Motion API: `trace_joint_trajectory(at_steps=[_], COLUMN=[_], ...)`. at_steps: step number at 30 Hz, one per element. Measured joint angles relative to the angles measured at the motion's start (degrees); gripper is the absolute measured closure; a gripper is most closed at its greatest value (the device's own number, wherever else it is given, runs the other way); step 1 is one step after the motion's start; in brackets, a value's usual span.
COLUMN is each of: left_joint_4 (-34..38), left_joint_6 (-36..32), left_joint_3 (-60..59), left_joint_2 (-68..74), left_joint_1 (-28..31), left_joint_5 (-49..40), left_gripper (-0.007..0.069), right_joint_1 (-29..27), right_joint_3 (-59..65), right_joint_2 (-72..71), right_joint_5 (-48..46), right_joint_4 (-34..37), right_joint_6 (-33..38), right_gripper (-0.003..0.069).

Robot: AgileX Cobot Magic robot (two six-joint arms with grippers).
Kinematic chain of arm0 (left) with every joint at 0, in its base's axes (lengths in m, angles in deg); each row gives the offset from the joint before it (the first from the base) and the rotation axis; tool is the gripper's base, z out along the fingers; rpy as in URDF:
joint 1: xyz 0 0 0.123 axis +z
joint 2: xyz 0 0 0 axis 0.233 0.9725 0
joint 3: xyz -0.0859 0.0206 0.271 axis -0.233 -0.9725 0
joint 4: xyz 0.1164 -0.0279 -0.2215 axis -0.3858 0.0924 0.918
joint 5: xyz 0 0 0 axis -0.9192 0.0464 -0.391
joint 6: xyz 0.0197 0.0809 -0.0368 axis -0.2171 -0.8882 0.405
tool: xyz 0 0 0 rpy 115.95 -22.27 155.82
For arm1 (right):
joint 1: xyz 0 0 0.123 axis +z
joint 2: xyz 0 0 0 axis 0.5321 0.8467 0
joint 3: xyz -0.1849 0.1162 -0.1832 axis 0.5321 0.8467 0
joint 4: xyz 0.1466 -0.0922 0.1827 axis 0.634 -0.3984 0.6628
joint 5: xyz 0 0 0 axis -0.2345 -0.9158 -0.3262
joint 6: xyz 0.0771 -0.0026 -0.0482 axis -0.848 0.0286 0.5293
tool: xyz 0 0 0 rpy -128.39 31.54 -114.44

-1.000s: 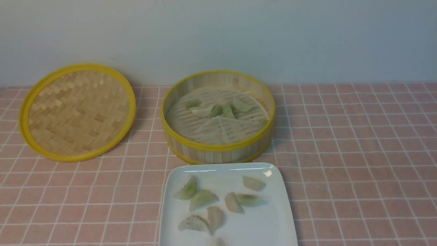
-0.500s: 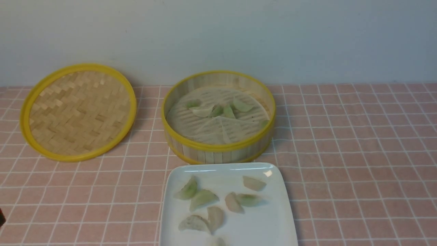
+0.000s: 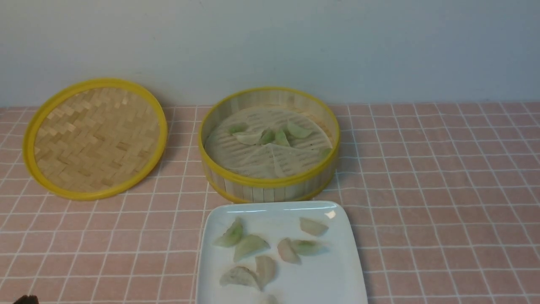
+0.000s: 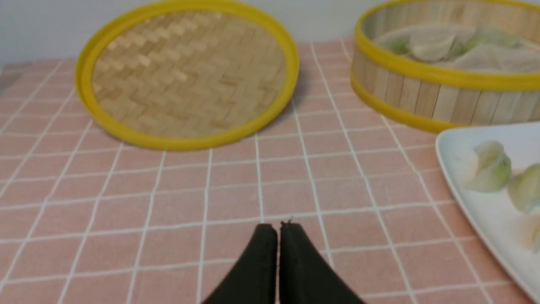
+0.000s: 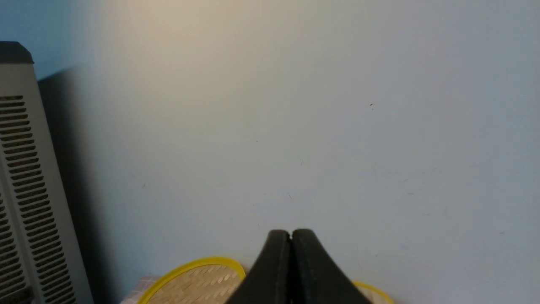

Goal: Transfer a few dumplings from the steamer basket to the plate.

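Observation:
The steamer basket (image 3: 270, 185) stands mid-table with several pale green dumplings (image 3: 249, 137) on its paper liner. In front of it lies the white plate (image 3: 337, 278), holding several dumplings (image 3: 251, 245). My left gripper (image 4: 278, 226) is shut and empty, low over the pink tiles, left of the plate (image 4: 464, 198) and short of the basket (image 4: 422, 97). Only a dark bit of the left arm (image 3: 26, 300) shows in the front view. My right gripper (image 5: 290, 232) is shut and empty, raised and facing the wall, with the basket rim (image 5: 373, 291) just visible below it.
The woven bamboo lid (image 3: 95, 139) with its yellow rim leans at the back left, also seen as the lid (image 4: 185, 76) ahead of the left gripper. A grey vented box (image 5: 21, 190) stands against the wall. Pink tiled cloth (image 3: 443, 190) covers the table.
A dark bit of my left arm came into the front view at the left edge and has since slid down to the bottom-left corner. Dumplings, basket, plate and lid have not moved.

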Motion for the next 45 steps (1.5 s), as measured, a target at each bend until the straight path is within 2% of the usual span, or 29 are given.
trace_joint_trajectory(at_steps=[26, 29, 35, 39, 42, 45], left_joint_4=[-0.32, -0.32, -0.32, -0.32, -0.32, -0.32], left_joint_6=[0.05, 0.05, 0.05, 0.05, 0.10, 0.10], left_joint_3=[-0.06, -0.06, -0.06, -0.01, -0.01, -0.01], left_joint_2=[0.00, 0.00, 0.00, 0.00, 0.00, 0.00], left_joint_1=[0.06, 0.06, 0.06, 0.06, 0.06, 0.06], left_joint_5=[-0.64, -0.64, -0.64, -0.69, -0.75, -0.75], left_gripper=[0.0631, 0.0631, 0.0631, 0.0631, 0.0631, 0.0631], right_joint_1=[0.00, 0.00, 0.00, -0.21, -5.20, -14.57], right_joint_3=[0.00, 0.16, 3.87, 6.70, 9.48, 13.91], right_joint_2=[-0.02, -0.02, -0.07, -0.07, -0.07, -0.07], right_joint_5=[-0.05, 0.02, 0.63, 0.63, 0.63, 0.63], right_joint_4=[0.00, 1.25, 6.91, 7.68, 7.68, 7.68], right_joint_6=[0.12, 3.07, 14.65, 16.71, 17.00, 17.08], right_gripper=[0.0673, 0.0673, 0.0673, 0.0673, 0.0673, 0.0673])
